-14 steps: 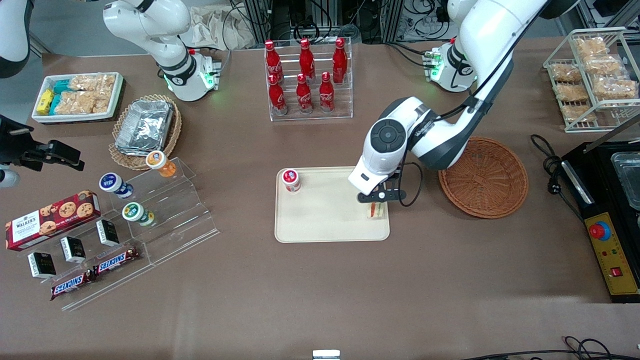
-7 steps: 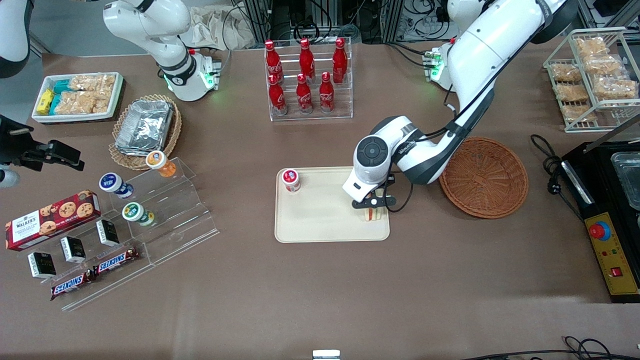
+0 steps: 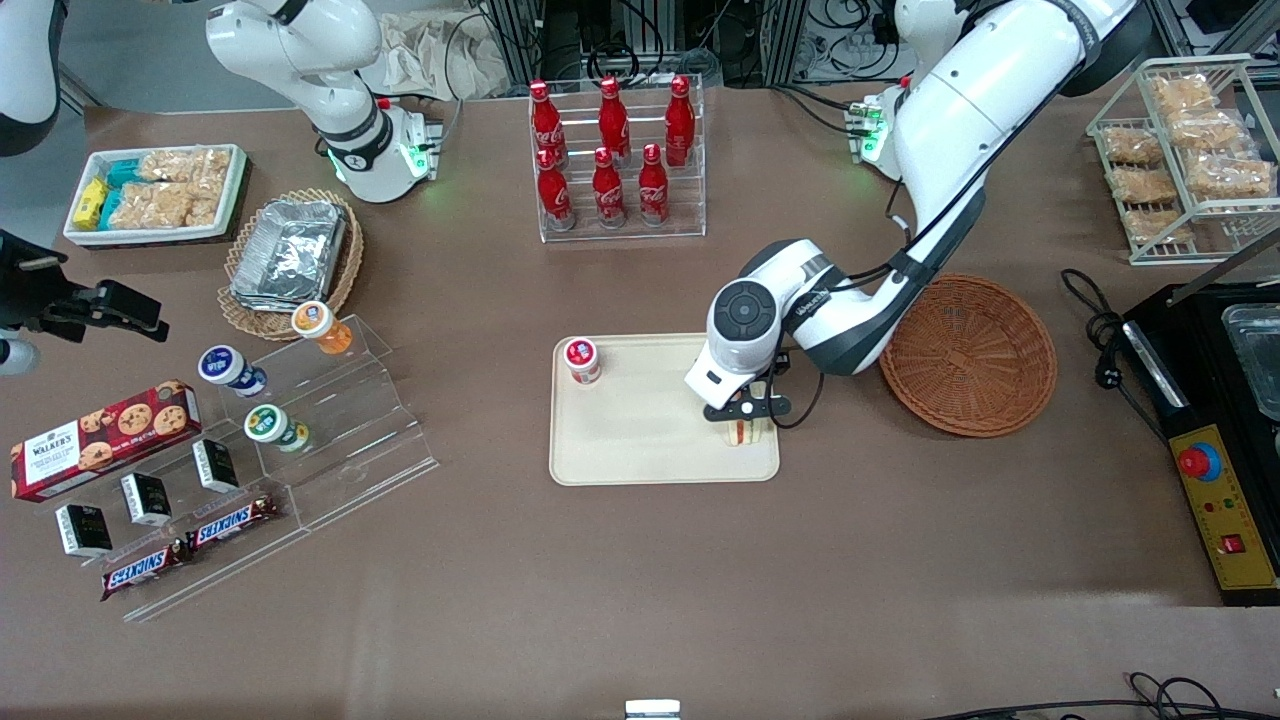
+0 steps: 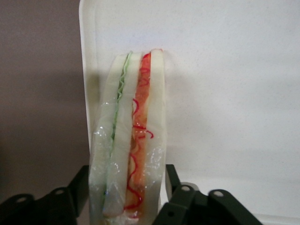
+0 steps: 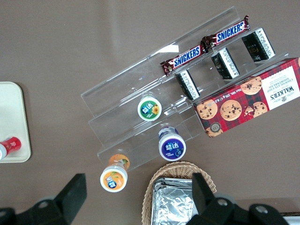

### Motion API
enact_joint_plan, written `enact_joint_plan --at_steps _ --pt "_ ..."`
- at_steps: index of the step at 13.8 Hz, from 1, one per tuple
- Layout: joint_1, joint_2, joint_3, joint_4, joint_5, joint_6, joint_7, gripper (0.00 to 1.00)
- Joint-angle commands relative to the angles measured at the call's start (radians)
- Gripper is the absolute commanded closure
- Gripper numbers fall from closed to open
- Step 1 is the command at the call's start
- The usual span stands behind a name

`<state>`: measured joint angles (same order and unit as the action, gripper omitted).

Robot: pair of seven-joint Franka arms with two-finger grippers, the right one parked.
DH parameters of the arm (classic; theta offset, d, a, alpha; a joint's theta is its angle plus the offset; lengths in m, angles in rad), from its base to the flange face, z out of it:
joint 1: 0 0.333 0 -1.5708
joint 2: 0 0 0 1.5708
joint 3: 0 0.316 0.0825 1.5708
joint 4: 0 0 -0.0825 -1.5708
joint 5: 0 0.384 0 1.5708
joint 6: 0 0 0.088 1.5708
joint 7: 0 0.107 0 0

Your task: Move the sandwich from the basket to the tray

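The gripper [image 3: 742, 420] is opening its fingers [image 4: 180, 199] around the sandwich [image 4: 129, 140], which stands on edge, its long axis running straight out from them, just above the tray [image 3: 640, 440] beside its rim.

— Where is the pincer [image 3: 742, 418]?
— Low over the tray [image 3: 640, 445], at the end nearest the basket [image 3: 968, 356], with the sandwich [image 3: 741, 431] standing on edge beneath it.
— Is the sandwich touching the tray?
— It appears to rest on it, striped edge facing up.
— Anything else on the tray?
— A small red-lidded cup [image 3: 582, 360] at the corner toward the parked arm's end, well apart from the sandwich.
— And the basket?
— It sits on the counter [image 3: 640, 580] just beside the tray, toward the working arm's end, holding nothing.
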<state>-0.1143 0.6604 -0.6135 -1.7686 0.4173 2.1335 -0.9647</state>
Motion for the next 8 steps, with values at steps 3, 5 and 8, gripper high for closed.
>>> enact_joint_plan --at_steps 3,5,8 --pt "-0.01 -0.099 -0.005 0.023 0.005 -0.061 -0.023 0.0" --pt "-0.004 -0.154 -0.008 0.024 -0.026 -0.113 -0.011 0.0" --pt "0.03 -0.257 -0.006 0.029 -0.13 -0.185 0.088 0.0"
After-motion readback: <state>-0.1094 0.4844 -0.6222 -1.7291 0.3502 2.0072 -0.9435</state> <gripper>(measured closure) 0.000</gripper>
